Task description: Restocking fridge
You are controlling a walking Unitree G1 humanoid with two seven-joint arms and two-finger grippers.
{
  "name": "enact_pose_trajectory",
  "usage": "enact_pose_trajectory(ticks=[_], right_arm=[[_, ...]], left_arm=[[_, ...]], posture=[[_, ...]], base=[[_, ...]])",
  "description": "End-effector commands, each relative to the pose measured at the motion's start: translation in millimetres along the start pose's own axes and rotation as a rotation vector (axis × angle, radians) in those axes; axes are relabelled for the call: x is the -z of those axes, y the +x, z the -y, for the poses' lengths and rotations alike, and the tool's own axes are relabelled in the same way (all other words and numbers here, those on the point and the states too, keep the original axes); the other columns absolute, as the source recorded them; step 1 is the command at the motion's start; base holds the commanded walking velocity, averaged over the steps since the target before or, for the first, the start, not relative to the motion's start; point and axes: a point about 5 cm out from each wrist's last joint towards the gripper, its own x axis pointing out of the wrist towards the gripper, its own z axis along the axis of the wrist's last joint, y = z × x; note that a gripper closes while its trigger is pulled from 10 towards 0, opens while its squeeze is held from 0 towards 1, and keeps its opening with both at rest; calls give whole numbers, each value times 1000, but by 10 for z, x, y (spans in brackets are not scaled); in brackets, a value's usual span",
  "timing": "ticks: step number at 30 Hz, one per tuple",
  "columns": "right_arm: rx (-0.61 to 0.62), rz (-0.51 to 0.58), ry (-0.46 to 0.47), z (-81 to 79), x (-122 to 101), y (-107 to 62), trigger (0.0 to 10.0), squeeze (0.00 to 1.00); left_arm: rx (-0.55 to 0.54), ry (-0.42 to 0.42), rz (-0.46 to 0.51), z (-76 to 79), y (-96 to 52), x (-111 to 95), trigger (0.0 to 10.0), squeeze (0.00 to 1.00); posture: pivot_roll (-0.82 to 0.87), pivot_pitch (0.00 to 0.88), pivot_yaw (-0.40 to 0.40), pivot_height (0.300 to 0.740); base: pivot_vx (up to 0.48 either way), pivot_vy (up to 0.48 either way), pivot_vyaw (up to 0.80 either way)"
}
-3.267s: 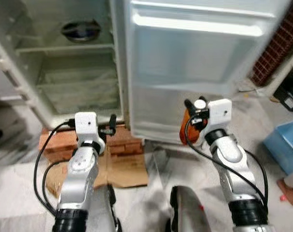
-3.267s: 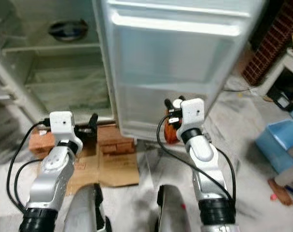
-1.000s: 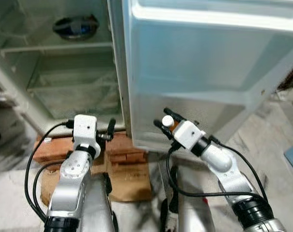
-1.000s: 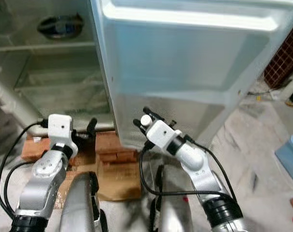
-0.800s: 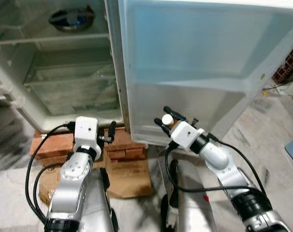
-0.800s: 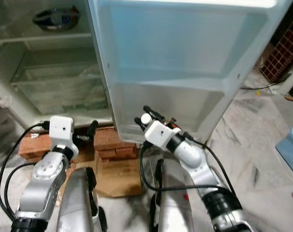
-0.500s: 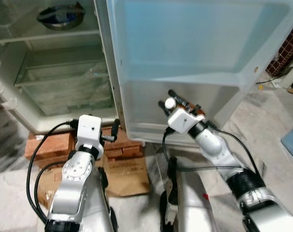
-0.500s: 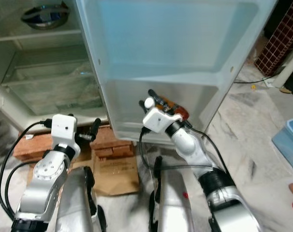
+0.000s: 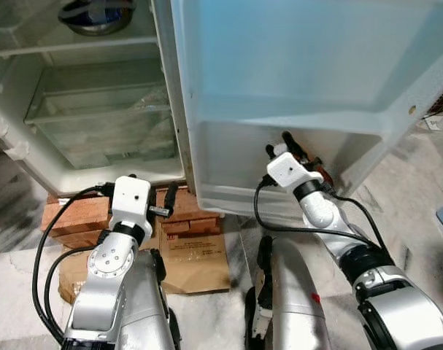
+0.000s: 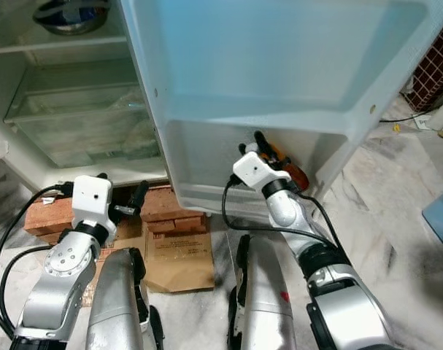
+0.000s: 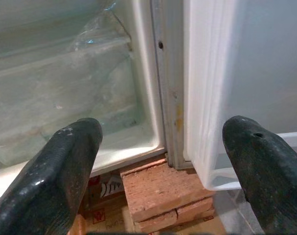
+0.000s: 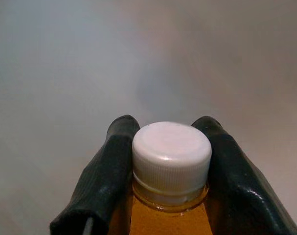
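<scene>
Restock barely begun: right gripper, centre frame, clamps the orange-liquid white-capped plastic bottle against the open white fridge door's lower shelf, unreleased; left gripper idle, fingers spread, empty.

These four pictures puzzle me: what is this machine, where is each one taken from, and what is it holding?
It is a walking humanoid robot restocking a fridge. Two pictures come from cameras in its head, looking down at its silver arms; two come from its wrists. The right gripper is shut on an orange bottle with a white cap, reaching into the open fridge door. The left gripper is open, holding nothing, near the bricks under the fridge. A metal bowl sits on a shelf inside.
</scene>
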Motion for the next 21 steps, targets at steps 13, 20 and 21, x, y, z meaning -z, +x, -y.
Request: enact_pose_trajectory(ticks=[13, 20, 21], right_arm=[[237, -284, 131, 227, 406, -150, 10000, 0], [326, -460, 127, 397, 598, -202, 10000, 0], [334, -488, 120, 417, 628, -215, 10000, 0]], left_arm=[[10, 20, -8, 10, 11, -9, 10000, 0], [9, 23, -21, 21, 34, 10, 10000, 0], [8, 23, -23, 23, 37, 14, 10000, 0]], posture=[[88, 163, 24, 497], [84, 160, 22, 497], [84, 159, 20, 497]], base=[[0, 0, 0], [0, 0, 0], [0, 0, 0]])
